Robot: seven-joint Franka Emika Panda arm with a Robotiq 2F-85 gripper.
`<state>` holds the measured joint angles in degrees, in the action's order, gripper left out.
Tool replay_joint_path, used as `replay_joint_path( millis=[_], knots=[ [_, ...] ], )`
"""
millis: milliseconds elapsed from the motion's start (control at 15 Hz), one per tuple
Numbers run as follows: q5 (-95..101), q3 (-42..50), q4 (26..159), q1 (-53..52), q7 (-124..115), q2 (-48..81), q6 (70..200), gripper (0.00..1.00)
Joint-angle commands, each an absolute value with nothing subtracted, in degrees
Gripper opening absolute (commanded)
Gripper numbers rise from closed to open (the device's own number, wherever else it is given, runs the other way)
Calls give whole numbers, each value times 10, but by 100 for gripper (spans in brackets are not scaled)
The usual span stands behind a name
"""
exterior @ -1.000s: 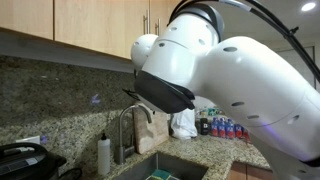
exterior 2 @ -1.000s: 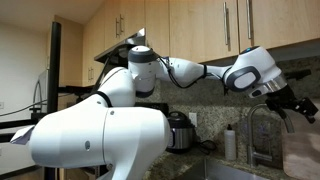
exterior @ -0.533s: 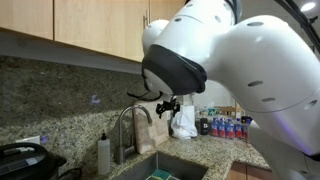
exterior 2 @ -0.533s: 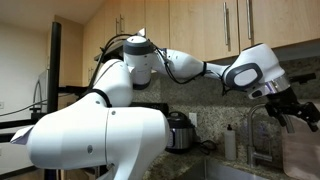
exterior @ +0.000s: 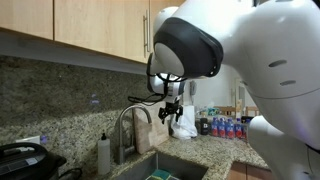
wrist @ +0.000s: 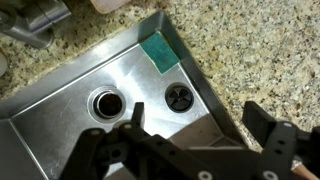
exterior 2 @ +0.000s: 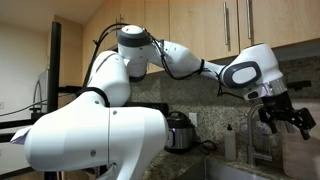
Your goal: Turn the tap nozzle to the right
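Tap nozzle [exterior: 120, 134] upright, arched, tip seemingly downturned

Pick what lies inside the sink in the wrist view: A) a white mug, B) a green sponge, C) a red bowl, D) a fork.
B: the wrist view shows a green sponge near one corner of the steel sink, with no mug, bowl or fork in the basin.
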<state>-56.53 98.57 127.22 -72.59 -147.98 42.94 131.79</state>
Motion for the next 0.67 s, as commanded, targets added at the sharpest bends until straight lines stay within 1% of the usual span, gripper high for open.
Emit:
replay_joint_path(
  millis=[0,600],
  knots=[
    [-529,1033,1315,-781,-1436,392,1298,100],
    [-538,1155,1398,-869,-1387,455,1199,100]
  ],
)
